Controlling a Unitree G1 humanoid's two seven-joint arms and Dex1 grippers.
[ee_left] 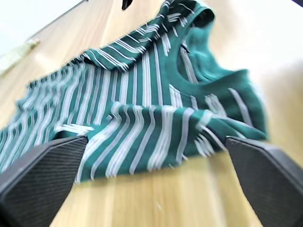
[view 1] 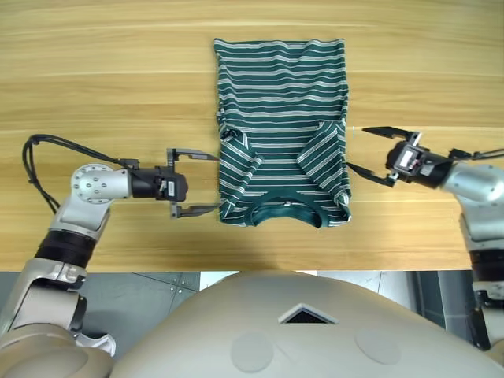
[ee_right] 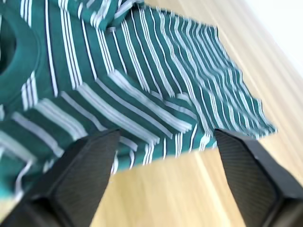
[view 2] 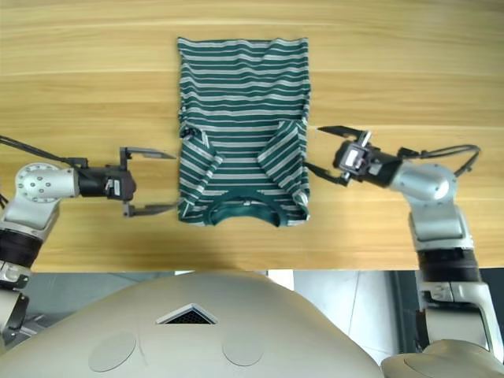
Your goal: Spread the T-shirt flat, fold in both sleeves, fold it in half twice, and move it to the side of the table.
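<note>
On the wooden table (view 1: 94,79) our green striped T-shirt (view 1: 282,87) lies flat, collar toward us, with both sleeves (view 1: 321,153) already folded in over the chest. Our left gripper (view 1: 218,182) and right gripper (view 1: 356,148) sit just beside its side edges, both wide open and holding nothing. We judge that the two half folds and the move aside are left to do.

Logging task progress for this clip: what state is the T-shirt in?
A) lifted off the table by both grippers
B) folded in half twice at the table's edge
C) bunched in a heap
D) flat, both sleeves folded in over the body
D: the T-shirt lies flat on the table with both sleeves folded onto its front, left gripper and right gripper open beside it.
</note>
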